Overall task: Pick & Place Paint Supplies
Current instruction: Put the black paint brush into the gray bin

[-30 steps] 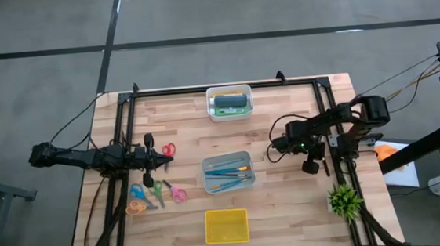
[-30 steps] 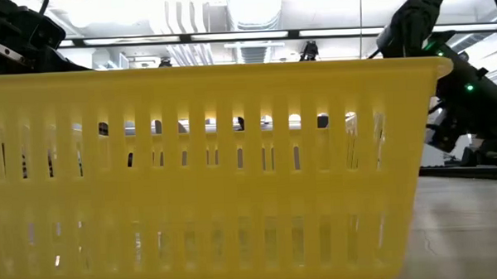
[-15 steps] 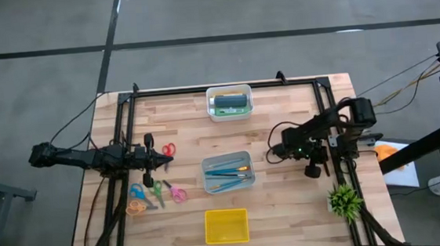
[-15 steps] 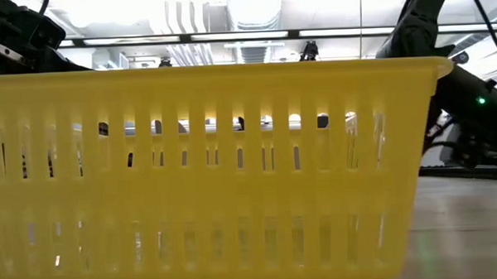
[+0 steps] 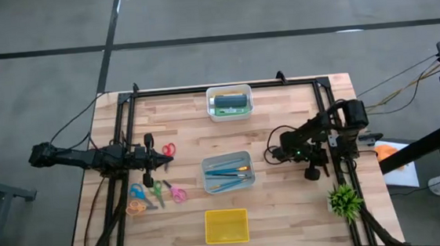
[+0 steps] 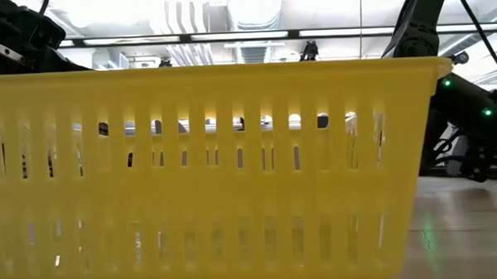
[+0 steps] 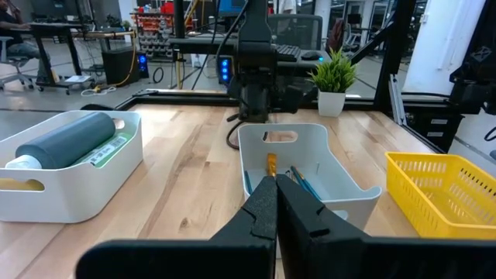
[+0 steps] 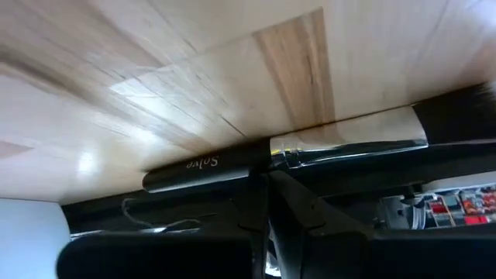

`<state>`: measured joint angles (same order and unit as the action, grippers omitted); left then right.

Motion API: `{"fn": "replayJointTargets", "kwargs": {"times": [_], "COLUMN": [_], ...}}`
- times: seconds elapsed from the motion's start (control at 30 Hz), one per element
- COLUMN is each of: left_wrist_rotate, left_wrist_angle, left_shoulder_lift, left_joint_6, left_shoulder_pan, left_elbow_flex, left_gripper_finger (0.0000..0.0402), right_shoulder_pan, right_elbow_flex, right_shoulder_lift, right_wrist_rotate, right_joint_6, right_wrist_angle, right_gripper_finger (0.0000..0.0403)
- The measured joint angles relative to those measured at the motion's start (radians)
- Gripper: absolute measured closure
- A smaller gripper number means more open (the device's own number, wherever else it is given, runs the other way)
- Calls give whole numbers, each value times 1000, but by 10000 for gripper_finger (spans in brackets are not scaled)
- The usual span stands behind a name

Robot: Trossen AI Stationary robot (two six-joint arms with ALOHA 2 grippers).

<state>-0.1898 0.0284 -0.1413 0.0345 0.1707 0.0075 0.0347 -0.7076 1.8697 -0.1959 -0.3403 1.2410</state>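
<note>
My right gripper (image 5: 323, 162) is just right of the middle white bin (image 5: 229, 187), shut on a black-handled brush (image 8: 232, 163) with a silver ferrule and dark bristles. That bin holds several brushes (image 5: 227, 173) with blue and orange handles, which also show in the left wrist view (image 7: 271, 164). A dark blue tube (image 5: 230, 102) lies in the far white bin (image 5: 230, 114). My left gripper (image 5: 158, 154) waits shut at the table's left (image 7: 276, 203), holding nothing. My right gripper pinches the black brush between its two fingers (image 8: 298, 203), on the handle just behind the silver ferrule (image 8: 256, 159). The fingers lie across the brush. The brush rests on the table.
A yellow slotted basket (image 5: 226, 225) stands at the near edge and fills the low view (image 6: 208, 174). Coloured scissors (image 5: 155, 194) and a red pair (image 5: 167, 150) lie by the left gripper. A green plant (image 5: 344, 200) stands at the near right.
The right arm's elbow and rear links have drawn in toward the table's middle, while its gripper has stayed beside the middle bin.
</note>
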Motion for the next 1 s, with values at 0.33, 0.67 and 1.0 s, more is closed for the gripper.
{"fn": "replayJointTargets", "kwargs": {"times": [0.33, 0.67, 1.0], "left_wrist_rotate": [0, 0, 0], "left_wrist_angle": [0, 0, 0], "left_shoulder_lift": [0, 0, 0], "left_joint_6": [0, 0, 0], "left_shoulder_pan": [0, 0, 0], "left_elbow_flex": [0, 0, 0], "left_gripper_finger": [401, 401, 401], "right_shoulder_pan": [1, 0, 1], "right_elbow_flex": [-86, -228, -322], "right_shoulder_lift": [-56, -60, -60], "right_wrist_rotate": [15, 85, 134], "right_joint_6": [-22, 42, 65], "right_wrist_angle": [-39, -119, -229], "right_gripper_finger": [394, 394, 394]}}
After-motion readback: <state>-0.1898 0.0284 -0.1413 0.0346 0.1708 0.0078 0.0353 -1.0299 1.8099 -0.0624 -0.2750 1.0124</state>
